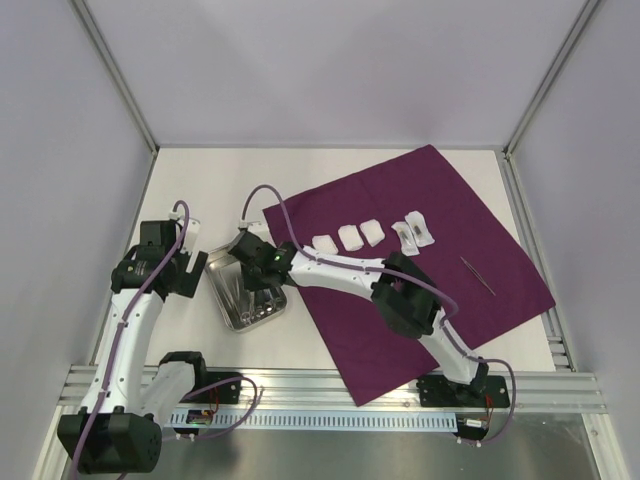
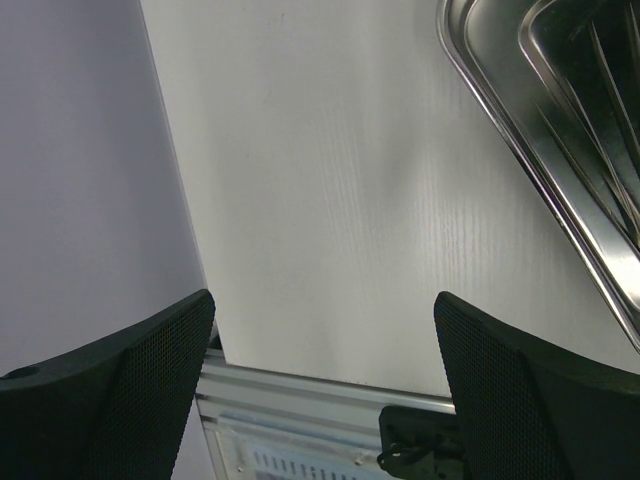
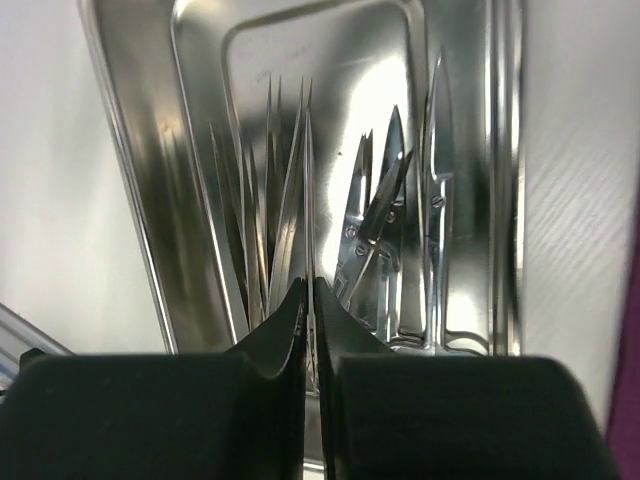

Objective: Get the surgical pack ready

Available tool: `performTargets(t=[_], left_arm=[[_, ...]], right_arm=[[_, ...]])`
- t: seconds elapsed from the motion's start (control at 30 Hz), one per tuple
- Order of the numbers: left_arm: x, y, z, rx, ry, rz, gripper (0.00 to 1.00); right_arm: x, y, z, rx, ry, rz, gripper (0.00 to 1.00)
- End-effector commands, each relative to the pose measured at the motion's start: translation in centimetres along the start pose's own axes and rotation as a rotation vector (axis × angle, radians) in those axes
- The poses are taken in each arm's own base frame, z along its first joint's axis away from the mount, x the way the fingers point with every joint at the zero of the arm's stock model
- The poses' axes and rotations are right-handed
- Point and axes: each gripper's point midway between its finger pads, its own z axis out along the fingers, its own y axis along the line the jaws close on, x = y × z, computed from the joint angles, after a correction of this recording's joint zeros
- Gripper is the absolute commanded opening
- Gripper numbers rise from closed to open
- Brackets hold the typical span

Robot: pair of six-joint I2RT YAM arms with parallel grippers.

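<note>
Steel tray [image 1: 222, 300]: on the bare surface [image 1: 200, 190], at 9 o'clock of the flat purple cloth [image 1: 430, 200]; holds scissors [image 3: 375, 220] and slim forceps [image 3: 270, 200].
Cloth load: white gauze pads [image 1: 350, 236] in a row; one loose instrument [image 1: 477, 275] toward 3 o'clock.
Right wrist only: the instruments' detail.
Left wrist only: tray rim at 2 o'clock.
Right jaws: pressed together over the tray; cannot tell whether they grip anything.
Left jaws: wide, empty, 9 o'clock of the tray.

We can read no text, number or brand here. A faint mark on the floor of the steel tray [image 3: 330, 90] is too dim to make out. Tiny marks on the pale panel [image 2: 290, 455] in the left wrist view are blurred.
</note>
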Motion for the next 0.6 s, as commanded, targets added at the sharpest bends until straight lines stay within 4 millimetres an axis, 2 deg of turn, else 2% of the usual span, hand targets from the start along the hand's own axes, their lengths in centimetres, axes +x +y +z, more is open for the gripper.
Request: performTargets(t=[0.0, 0.33, 0.57], left_arm=[[-0.1, 0.2, 0.0, -0.015, -0.017, -0.014, 1.00], [-0.2, 0.0, 0.0, 0.000, -0.021, -0.012, 1.00], [-0.3, -0.1, -0.1, 0.006, -0.025, -0.008, 1.00]], right_arm=[[-0.5, 1.7, 0.7, -0.021, -0.015, 0.080, 0.01], [2.9, 1.2, 3.7, 0.044, 0.042, 0.072, 0.00], [3.1, 0.8, 5.0, 0.072, 0.039, 0.085, 0.00]])
